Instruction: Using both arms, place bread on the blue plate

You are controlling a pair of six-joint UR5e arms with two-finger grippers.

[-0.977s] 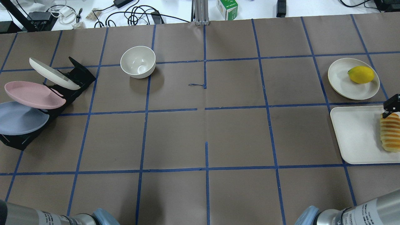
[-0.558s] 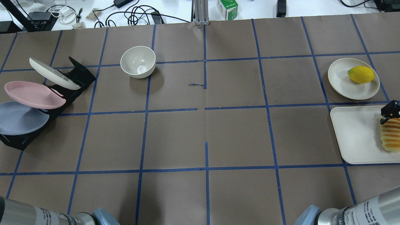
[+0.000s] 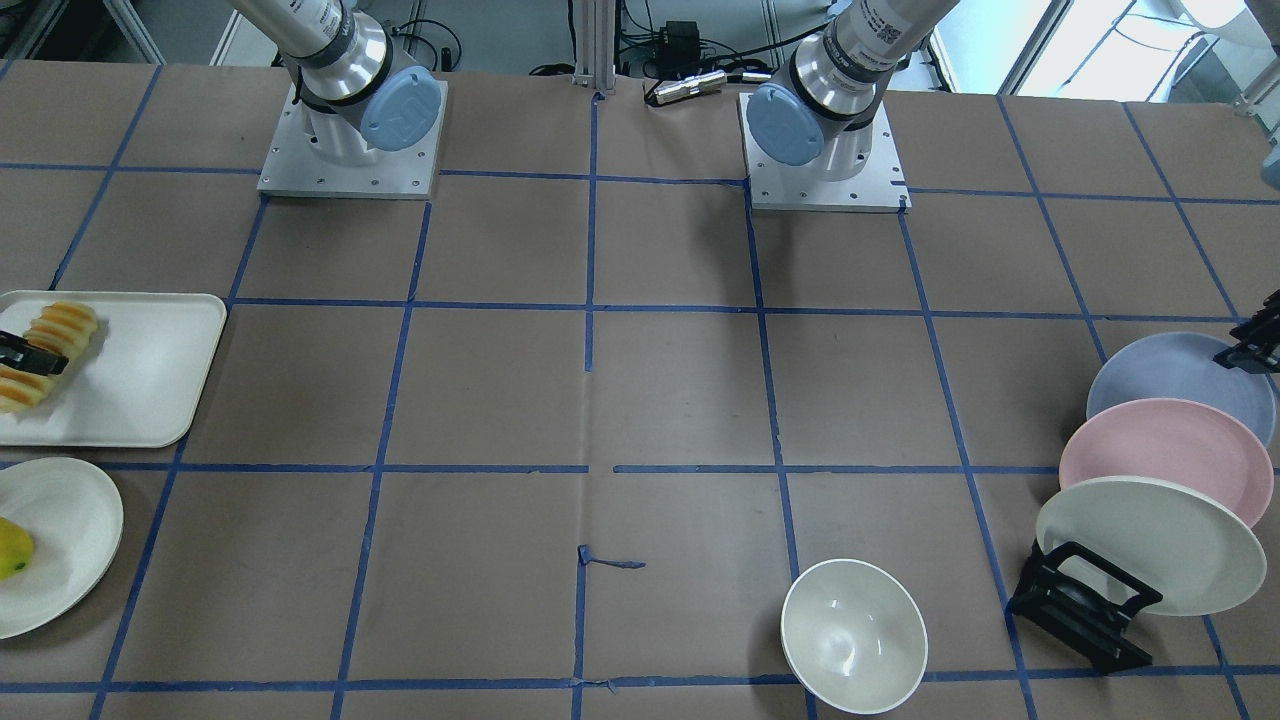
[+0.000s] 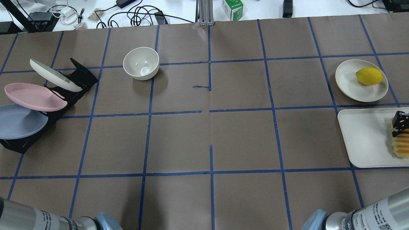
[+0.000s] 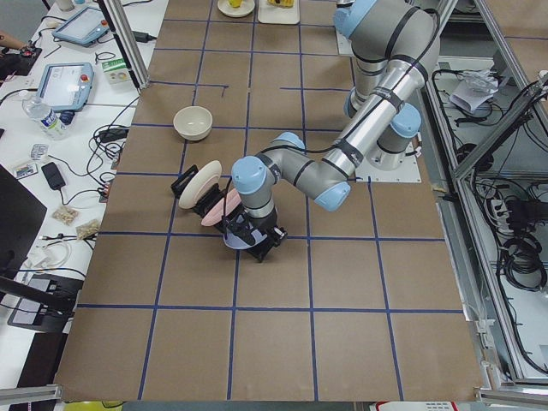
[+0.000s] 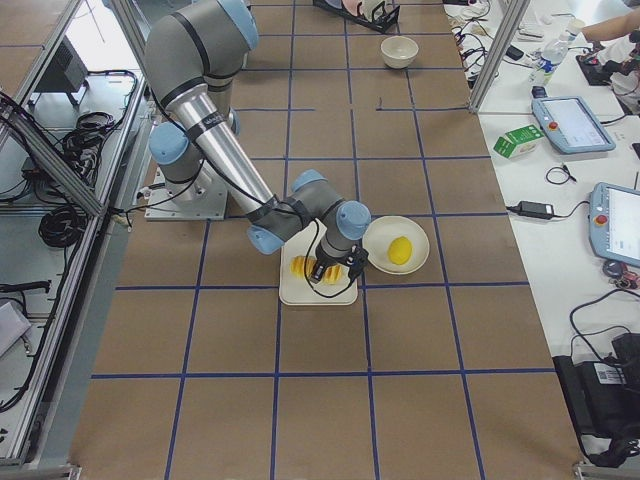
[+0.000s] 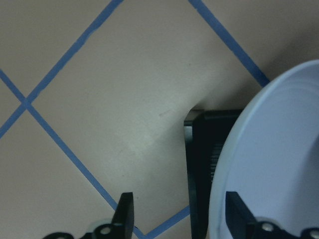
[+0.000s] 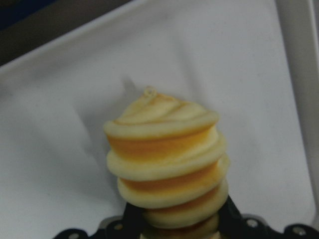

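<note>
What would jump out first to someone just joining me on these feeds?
The orange-ridged bread lies on a white tray at the robot's right end of the table, with the right hand straddling it, a finger on either side. At the opposite end, a black rack holds a cream plate, a pink plate and the blue plate. The left hand is open at the blue plate's rim.

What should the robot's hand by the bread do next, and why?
Probably close the right gripper gently on the bread. The gripper straddles it, and the bread lies on the white tray, not yet on the blue plate.
</note>
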